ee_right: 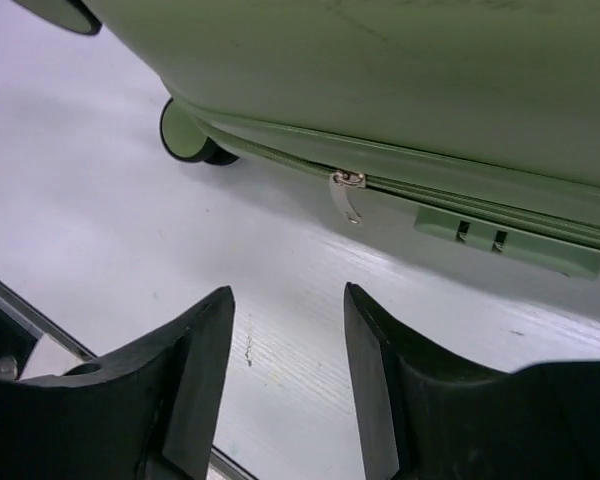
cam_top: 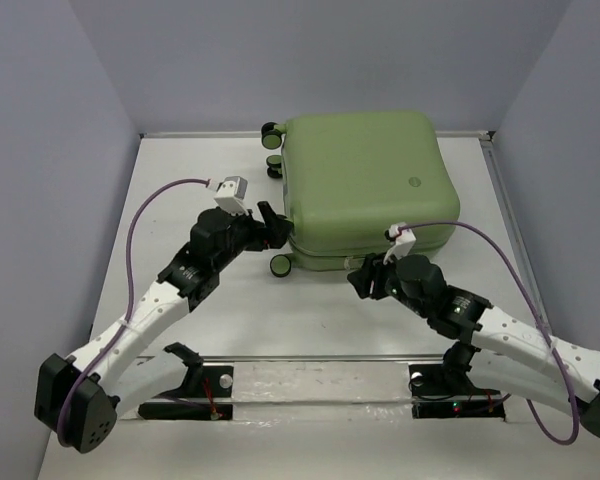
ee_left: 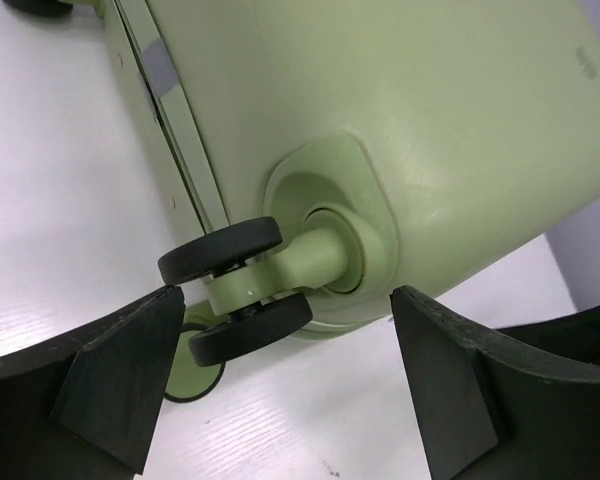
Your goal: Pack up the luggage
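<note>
While both grippers stand open and empty, the luggage, a closed sage-green hard-shell suitcase, lies just ahead of the jaws: twin black caster wheel facing the left gripper's wide gap, metal zipper pull beyond the right gripper's narrower gap. Risk: glossy rounded shell and free-rolling wheel offer poor purchase, so a pinch may slip or shove the case across the white table.

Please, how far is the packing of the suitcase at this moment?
Looks done: the suitcase lies shut, lid down. In hand: nothing; left gripper stands open by a wheel, right gripper open near the zipper pull. Remaining: maybe zipping; I cannot tell if it is closed all around.
</note>
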Robot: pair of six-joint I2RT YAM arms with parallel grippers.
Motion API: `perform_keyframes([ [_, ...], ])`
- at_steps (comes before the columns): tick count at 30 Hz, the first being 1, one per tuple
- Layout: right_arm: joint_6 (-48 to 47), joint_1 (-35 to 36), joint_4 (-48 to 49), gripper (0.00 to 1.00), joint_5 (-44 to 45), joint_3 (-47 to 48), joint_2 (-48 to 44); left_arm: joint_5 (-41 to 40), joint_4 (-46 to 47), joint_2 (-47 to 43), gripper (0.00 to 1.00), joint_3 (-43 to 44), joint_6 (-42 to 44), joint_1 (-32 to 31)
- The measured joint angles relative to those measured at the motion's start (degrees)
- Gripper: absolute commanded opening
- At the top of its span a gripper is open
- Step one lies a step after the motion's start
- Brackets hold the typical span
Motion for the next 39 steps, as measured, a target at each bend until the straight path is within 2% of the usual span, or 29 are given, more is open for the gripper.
perform_keyframes([
  [7,1.0,-2.4,-2.0,0.57,3.1,-1.9,-8.4,4.2,-5.9,5.6,0.91,2.9,4.6,0.1],
  [11,2.1,-8.0,-4.3,0.57,4.1,-3.1,-10.2,5.0,-8.2,7.4,0.90,5.8,7.0,0.1],
  [13,2.2,-12.3,-4.7,0.57,3.5,-3.1,-10.2,5.4,-9.5,9.0,0.79,7.6,8.7,0.1],
  [17,2.2,-17.8,-5.2,0.58,2.1,-3.1,-10.7,8.0,-15.3,14.4,0.70,13.5,13.9,0.3],
  [19,2.2,-19.5,-5.2,0.66,1.6,-3.1,-11.4,8.9,-17.4,17.2,0.69,15.7,16.2,0.5],
  [23,2.6,-24.7,-5.3,0.65,1.1,-3.1,-12.1,11.1,-20.0,21.7,0.67,17.7,19.5,0.4],
  [26,2.7,-30.4,-5.1,0.62,0.7,-3.1,-11.0,12.6,-21.9,23.5,0.57,18.6,21.6,0.5],
  [27,2.6,-32.4,-5.2,0.61,0.7,-3.1,-10.4,12.7,-22.8,24.0,0.36,19.1,22.3,0.5],
  [29,2.6,-37.4,-5.2,0.55,0.6,-3.1,-8.6,13.7,-25.4,25.1,0.07,20.6,23.8,0.6],
  [31,2.8,-40.9,-5.3,0.51,0.3,-3.1,-7.7,17.3,-27.1,25.7,0.06,21.3,27.9,0.6],
  [34,3.2,-46.8,-5.3,0.48,0.0,-2.9,-7.1,21.2,-25.1,27.4,0.06,22.0,29.4,-1.6],
  [39,3.5,-52.5,-5.0,0.46,-0.7,-0.5,-3.7,20.3,-22.8,28.1,0.06,22.0,27.8,-3.1],
])
